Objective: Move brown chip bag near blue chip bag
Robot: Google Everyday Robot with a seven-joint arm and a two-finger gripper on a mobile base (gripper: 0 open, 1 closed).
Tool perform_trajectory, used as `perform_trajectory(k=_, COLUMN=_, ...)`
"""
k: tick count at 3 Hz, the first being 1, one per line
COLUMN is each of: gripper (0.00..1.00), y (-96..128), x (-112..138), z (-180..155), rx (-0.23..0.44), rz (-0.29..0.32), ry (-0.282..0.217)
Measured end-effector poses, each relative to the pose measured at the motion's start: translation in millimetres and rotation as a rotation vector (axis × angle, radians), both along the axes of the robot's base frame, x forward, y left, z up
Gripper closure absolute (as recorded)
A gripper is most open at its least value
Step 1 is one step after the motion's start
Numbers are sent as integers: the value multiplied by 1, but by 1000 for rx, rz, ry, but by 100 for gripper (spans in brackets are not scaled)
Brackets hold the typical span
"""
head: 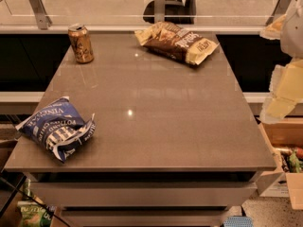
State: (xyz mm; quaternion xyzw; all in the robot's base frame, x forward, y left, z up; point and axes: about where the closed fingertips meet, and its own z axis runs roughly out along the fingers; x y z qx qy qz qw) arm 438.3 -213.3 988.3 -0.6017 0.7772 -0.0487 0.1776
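The brown chip bag [176, 41] lies flat at the far right of the grey table [156, 122], its cream-yellow ends pointing left and right. The blue chip bag [57, 127] lies crumpled at the near left corner, partly over the table's left edge. The two bags are far apart, diagonally across the table. My gripper [280, 100] hangs at the right edge of the view, off the table's right side, well to the right of and nearer than the brown bag. It holds nothing that I can see.
A brown-gold drink can [81, 43] stands upright at the far left corner. A glass railing [94, 6] runs behind the table. Cardboard boxes [286, 160] sit on the floor at the right. A green bag [33, 214] lies on the floor below left.
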Motion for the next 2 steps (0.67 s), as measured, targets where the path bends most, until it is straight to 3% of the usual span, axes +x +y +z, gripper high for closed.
perform_trajectory(k=2, gripper=0, y=2, x=4, z=3, rx=-3, rz=8, ry=-22)
